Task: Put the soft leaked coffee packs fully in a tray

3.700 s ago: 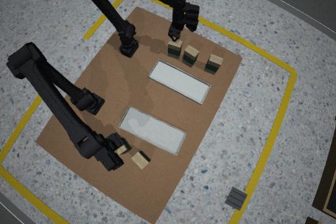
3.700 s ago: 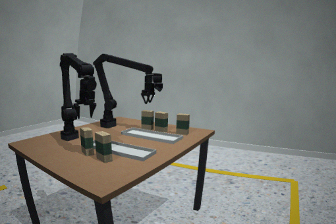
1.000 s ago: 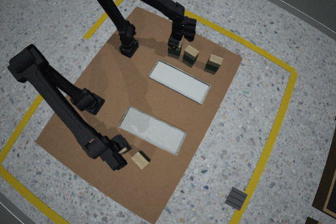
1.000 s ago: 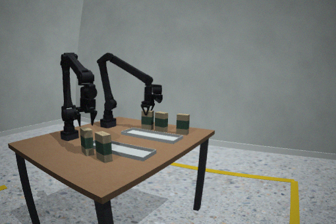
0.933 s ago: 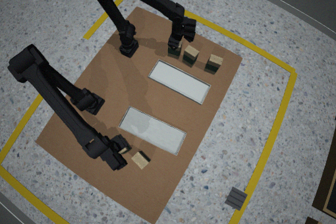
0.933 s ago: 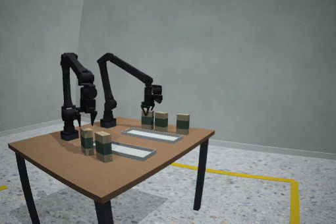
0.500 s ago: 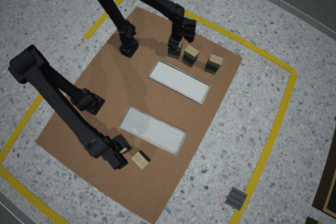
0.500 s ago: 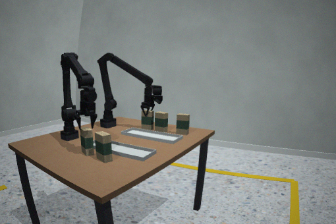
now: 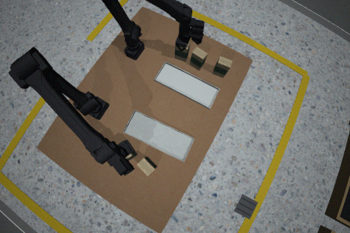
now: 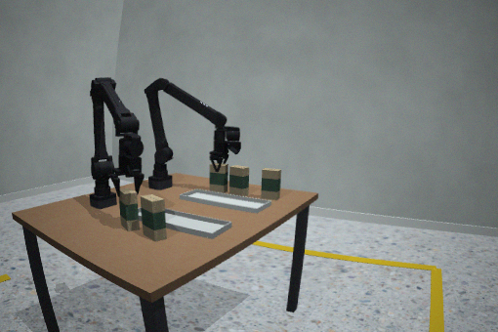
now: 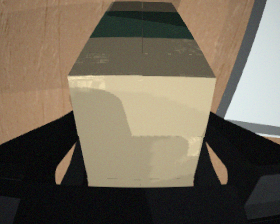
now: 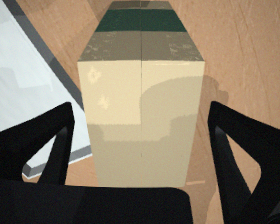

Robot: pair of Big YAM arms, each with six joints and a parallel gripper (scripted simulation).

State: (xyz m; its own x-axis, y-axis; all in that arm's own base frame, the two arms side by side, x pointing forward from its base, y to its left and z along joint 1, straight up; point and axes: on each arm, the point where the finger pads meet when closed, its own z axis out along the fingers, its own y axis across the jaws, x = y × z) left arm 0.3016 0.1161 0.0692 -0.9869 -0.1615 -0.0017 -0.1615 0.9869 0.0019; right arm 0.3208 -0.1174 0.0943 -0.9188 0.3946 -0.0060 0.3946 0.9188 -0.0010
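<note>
Left hand (image 9: 182, 45) (image 10: 219, 165) (image 11: 141, 145): clamped on upright pack (image 9: 181, 54) (image 10: 218, 182) (image 11: 141, 105), beside a tray (image 9: 193, 75) (image 10: 218, 204) (image 11: 242, 57). Likely light; softness unproven. Best hold: squeeze broad sides gently, upper half. Right hand (image 9: 125, 164) (image 10: 128, 190) (image 12: 141, 112): apart, astride another pack (image 9: 129, 156) (image 10: 129, 212) (image 12: 141, 95).

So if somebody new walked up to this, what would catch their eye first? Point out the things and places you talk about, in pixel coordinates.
Probably the two black arms (image 9: 68, 106) (image 10: 193, 101), reaching over opposite ends of the brown table (image 9: 101, 178) (image 10: 96, 229). Next, the five green-banded packs (image 9: 224, 65) (image 10: 270, 184) (image 11: 141, 110) (image 12: 141, 100), two at one end and three at the other, with two pale trays (image 9: 187, 86) (image 10: 228, 200) (image 11: 266, 75) (image 12: 21, 70) between.
</note>
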